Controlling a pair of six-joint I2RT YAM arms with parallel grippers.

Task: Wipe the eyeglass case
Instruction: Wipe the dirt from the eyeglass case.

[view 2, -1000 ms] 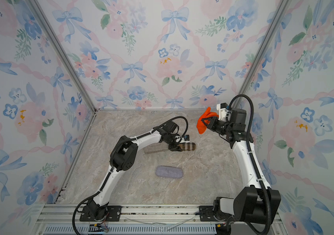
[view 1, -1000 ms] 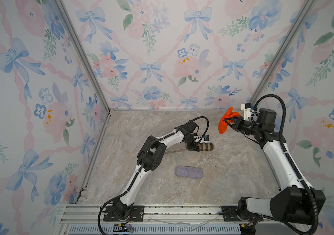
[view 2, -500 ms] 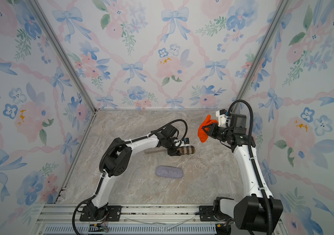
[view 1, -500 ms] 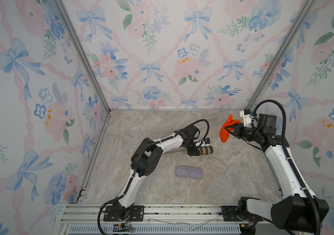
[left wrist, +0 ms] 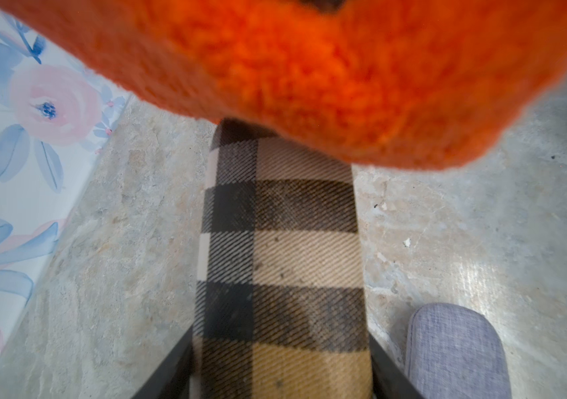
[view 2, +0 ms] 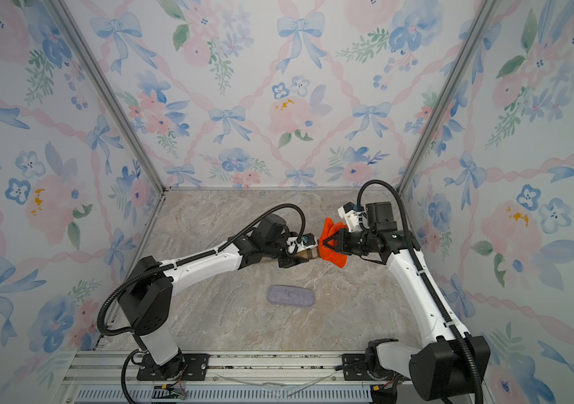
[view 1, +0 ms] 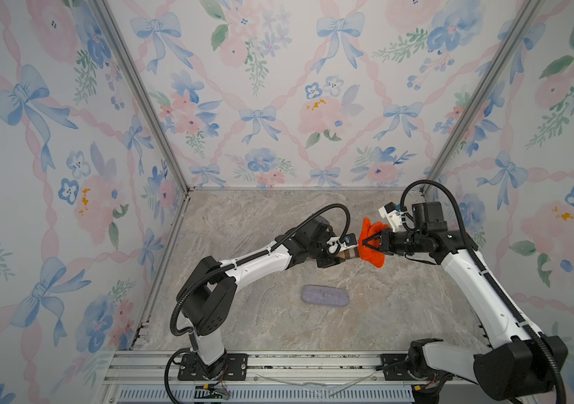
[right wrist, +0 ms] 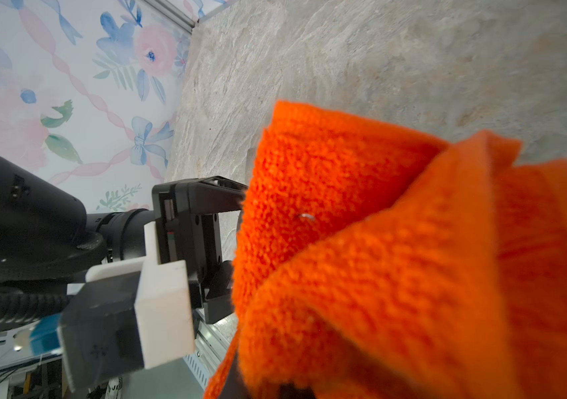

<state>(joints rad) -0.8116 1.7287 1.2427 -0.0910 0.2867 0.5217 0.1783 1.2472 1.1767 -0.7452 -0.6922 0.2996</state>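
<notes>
A brown-and-tan plaid eyeglass case [left wrist: 282,241] is held off the table, my left gripper [left wrist: 282,373] shut across its width. In both top views the case [view 1: 350,253] [view 2: 308,254] sticks out of the left gripper [view 1: 339,253] toward the right. My right gripper [view 1: 364,245] [view 2: 322,245] is shut on a fluffy orange cloth [view 1: 374,259] [view 2: 334,259]. The cloth [left wrist: 309,69] lies against the case's free end and hides its tip. In the right wrist view the cloth [right wrist: 378,241] covers most of my right jaws.
A grey fabric case [view 1: 324,296] [view 2: 289,296] [left wrist: 454,352] lies flat on the marble tabletop [view 1: 243,227], nearer the front than the two grippers. Flowered walls close in the back and both sides. An aluminium rail [view 1: 278,363] runs along the front edge.
My right arm has come down from the back right, bringing the orange cloth leftward onto the end of the plaid case. The left arm has lifted the case higher.
</notes>
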